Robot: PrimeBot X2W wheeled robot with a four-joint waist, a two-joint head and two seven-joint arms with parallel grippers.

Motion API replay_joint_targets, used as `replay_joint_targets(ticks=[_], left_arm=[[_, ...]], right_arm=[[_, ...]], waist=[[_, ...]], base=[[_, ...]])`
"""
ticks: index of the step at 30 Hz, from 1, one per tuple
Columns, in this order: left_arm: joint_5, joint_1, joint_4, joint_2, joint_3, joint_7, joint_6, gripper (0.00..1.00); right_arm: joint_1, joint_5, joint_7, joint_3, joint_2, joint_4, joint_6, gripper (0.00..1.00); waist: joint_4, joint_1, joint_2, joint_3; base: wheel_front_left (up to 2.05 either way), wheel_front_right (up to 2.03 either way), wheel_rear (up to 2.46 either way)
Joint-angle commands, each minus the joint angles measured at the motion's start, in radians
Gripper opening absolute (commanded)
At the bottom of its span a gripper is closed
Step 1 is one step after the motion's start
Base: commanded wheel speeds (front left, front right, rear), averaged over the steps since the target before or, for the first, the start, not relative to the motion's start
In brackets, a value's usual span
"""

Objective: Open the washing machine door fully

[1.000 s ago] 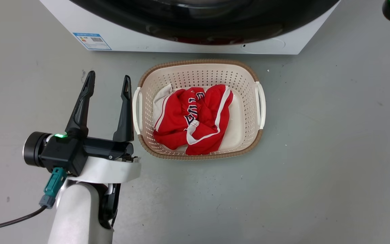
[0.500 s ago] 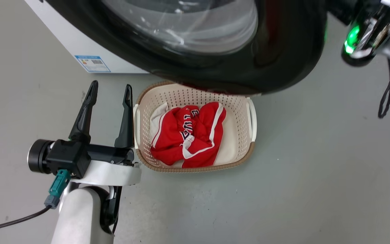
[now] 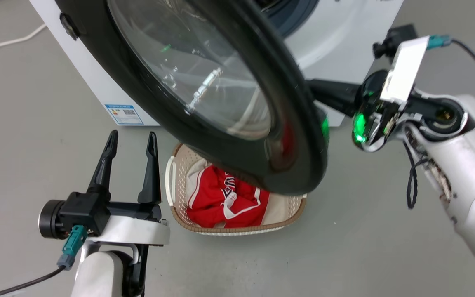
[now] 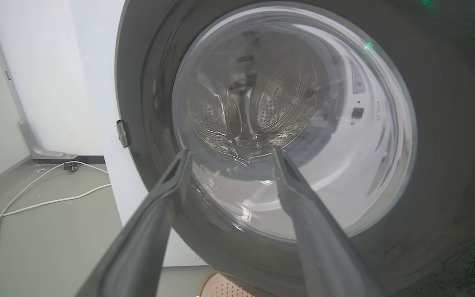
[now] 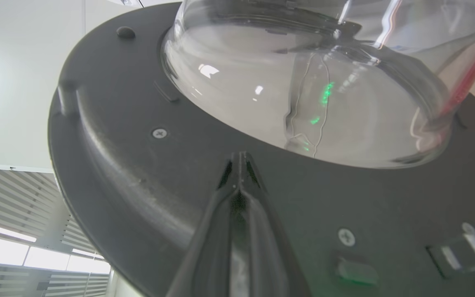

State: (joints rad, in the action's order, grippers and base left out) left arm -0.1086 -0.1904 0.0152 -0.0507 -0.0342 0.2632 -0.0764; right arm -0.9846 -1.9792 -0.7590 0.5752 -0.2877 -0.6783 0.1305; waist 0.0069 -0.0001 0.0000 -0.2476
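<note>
Black door (image 3: pixel 299 140) is seen part-swung off washer (image 3: pixel 97 82), directly ahead of right claw (image 5: pixel 241 159), fingers together at its inner face. Left claw (image 3: pixel 132 135) held apart, idle. Full swing judged outstanding.

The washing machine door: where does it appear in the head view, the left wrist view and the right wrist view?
Head view: the door is at upper middle, above the basket.
Left wrist view: the door's outer face takes the centre and right, beyond the left gripper.
Right wrist view: its inner face spans the middle, past the right gripper.
Shared landmark: the glass bowl at the door's centre.
</note>
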Motion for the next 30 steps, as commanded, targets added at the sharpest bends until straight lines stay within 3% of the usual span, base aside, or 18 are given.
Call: replay_joint_targets(ticks=[1, 18, 30], left_arm=[[-0.006, 0.014, 0.003, 0.001, -0.005, 0.002, 0.007, 1.0], [-0.041, 0.088, 0.012, 0.001, -0.03, 0.002, 0.025, 1.0], [-0.052, 0.124, 0.03, 0.001, -0.025, 0.002, 0.019, 1.0]], right_arm=[[0.033, -0.006, -0.007, 0.01, 0.008, 0.023, 0.0, 0.0], [0.226, -0.058, 0.116, 0.117, 0.027, 0.245, 0.0, 0.0], [0.472, -0.034, 0.559, -0.105, -0.017, 0.421, 0.0, 0.0]], waist=[[0.009, 0.0001, 0.0, 0.026], [0.079, 0.0001, 0.0, 0.135], [0.071, 0.0001, 0.0, 0.184]], base=[[0.0, 0.0, 0.0], [0.0, 0.0, 0.0], [0.0, 0.0, 0.0]])
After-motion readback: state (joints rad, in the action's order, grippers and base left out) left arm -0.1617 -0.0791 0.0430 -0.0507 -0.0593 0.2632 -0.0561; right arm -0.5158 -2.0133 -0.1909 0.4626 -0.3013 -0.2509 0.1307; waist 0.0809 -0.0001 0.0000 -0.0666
